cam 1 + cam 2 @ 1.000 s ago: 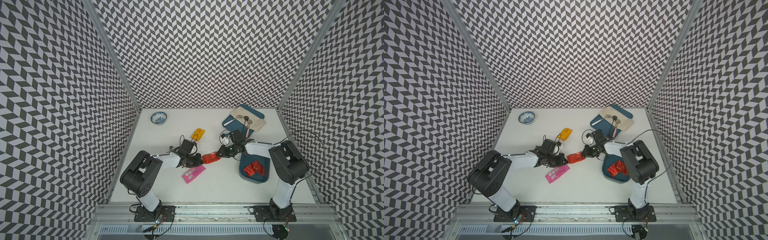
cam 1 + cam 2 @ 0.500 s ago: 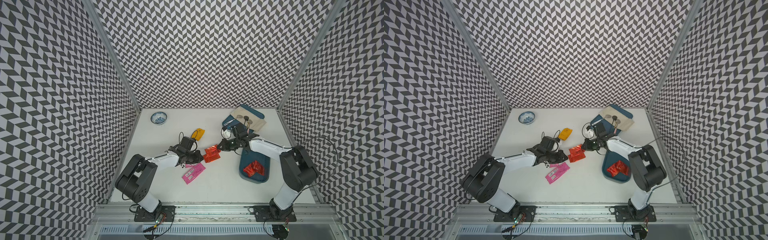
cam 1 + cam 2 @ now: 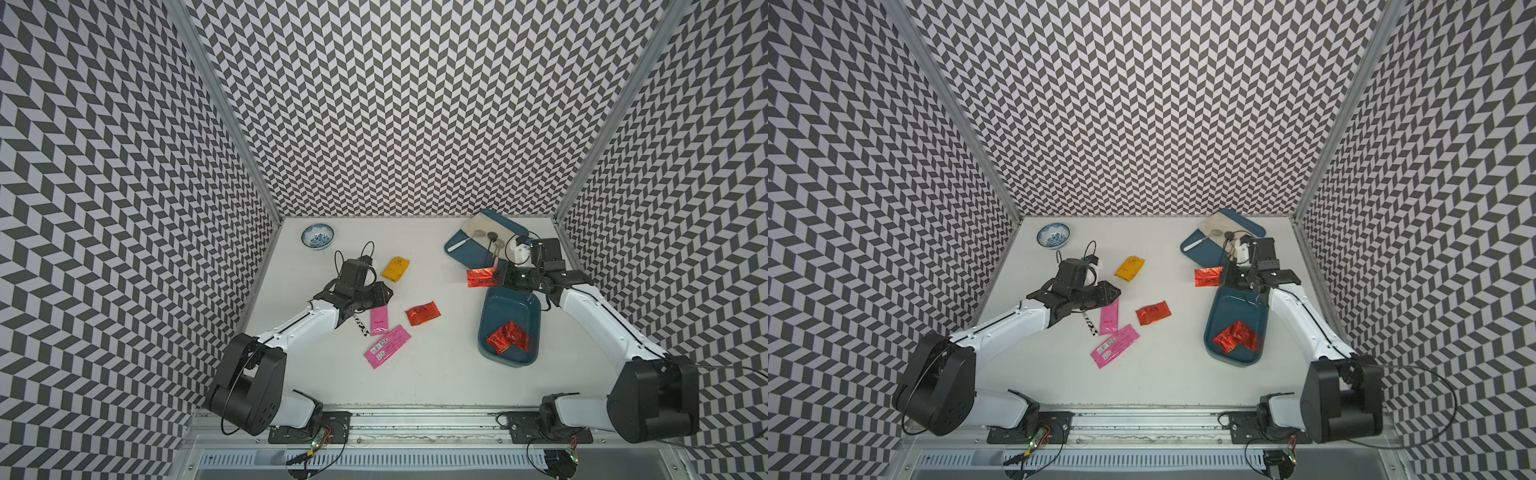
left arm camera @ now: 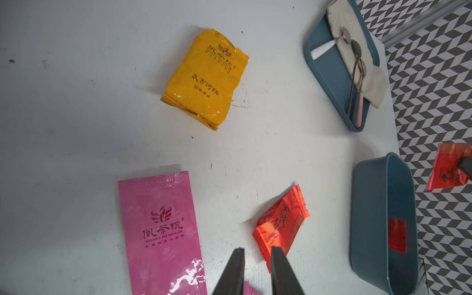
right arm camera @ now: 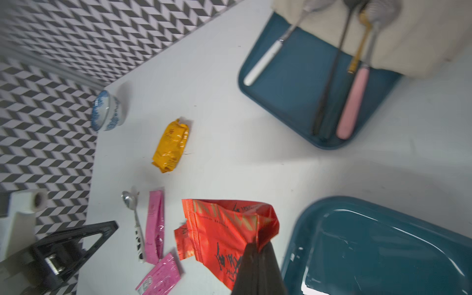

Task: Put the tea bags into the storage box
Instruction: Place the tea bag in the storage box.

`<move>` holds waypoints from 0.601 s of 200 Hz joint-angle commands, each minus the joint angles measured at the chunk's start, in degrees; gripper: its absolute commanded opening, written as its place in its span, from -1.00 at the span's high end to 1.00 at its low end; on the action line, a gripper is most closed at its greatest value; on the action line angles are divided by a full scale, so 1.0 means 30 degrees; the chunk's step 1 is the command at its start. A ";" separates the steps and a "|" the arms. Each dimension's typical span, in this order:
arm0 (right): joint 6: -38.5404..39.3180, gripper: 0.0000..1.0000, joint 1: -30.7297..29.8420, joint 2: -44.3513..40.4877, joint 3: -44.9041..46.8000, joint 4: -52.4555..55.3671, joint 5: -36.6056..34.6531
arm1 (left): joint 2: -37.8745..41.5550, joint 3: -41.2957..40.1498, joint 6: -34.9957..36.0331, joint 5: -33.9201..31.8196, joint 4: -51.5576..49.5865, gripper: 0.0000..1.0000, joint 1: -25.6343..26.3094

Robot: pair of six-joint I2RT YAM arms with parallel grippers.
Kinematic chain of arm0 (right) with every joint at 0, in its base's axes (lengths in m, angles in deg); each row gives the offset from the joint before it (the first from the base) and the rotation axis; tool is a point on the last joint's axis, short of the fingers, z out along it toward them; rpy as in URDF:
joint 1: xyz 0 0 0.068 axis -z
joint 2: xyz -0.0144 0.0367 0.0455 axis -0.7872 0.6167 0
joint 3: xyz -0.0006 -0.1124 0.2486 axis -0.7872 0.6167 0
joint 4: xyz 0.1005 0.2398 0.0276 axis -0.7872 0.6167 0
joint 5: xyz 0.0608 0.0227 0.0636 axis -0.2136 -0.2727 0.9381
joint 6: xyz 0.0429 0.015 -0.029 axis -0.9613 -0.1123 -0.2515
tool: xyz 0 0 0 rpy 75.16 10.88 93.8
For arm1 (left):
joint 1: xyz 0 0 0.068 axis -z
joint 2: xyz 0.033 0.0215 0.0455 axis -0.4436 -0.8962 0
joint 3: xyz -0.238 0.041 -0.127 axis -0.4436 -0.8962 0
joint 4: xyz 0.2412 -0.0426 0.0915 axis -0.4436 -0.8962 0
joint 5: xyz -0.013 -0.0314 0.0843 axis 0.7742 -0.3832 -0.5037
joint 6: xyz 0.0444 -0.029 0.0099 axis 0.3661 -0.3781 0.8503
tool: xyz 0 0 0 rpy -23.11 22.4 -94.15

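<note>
My right gripper is shut on a corner of a red tea bag, which hangs in the air just past the far end of the teal storage box. Red tea bags lie in the box. On the table lie a red bag, a yellow one, a pink sachet and a white-labelled pink sachet. My left gripper hovers slightly open and empty between the pink sachet and the red bag.
A spoon with a black-and-white handle lies beside the pink sachet, under my left arm. A flat blue tray with cloth and spoons sits at the back right, close to my right wrist. A small blue-and-white bowl stands at the back left.
My right gripper has lifted a red tea bag from the middle of the table and carried it right, to the box's far end. My left gripper drew back left and opened slightly.
</note>
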 commanded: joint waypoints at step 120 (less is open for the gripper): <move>-0.2297 0.94 0.2642 0.1330 0.4074 -0.3656 -0.1306 | 0.0015 -0.0349 0.0982 0.0248 -0.0654 0.53 -0.0013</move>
